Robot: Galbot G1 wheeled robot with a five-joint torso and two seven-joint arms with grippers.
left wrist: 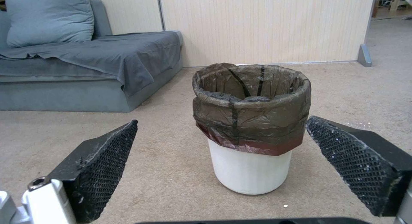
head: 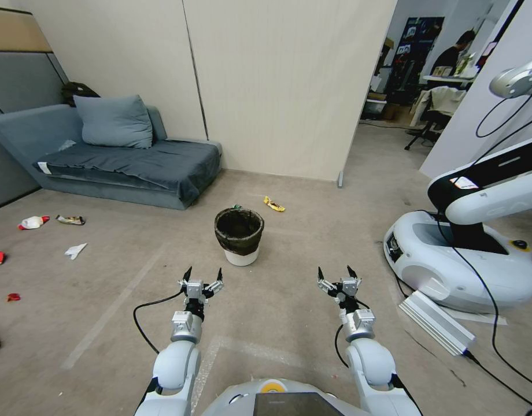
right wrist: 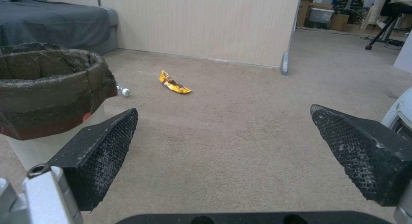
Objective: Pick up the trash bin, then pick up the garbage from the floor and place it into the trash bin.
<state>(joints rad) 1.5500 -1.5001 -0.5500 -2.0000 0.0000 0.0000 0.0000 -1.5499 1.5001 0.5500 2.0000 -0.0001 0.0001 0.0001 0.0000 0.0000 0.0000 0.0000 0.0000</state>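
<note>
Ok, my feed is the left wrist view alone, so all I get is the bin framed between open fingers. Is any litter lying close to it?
Observer: Yes. A yellow wrapper lies on the carpet beyond the trash bin, toward the partition wall.
Operator: And the other arm?
Observer: The right gripper is open, well above the floor, to the bin's right, holding nothing.
Operator: More garbage elsewhere?
Observer: Far to the left, near the sofa, lie a red-and-white packet, a dark wrapper and a crumpled white paper.
</note>
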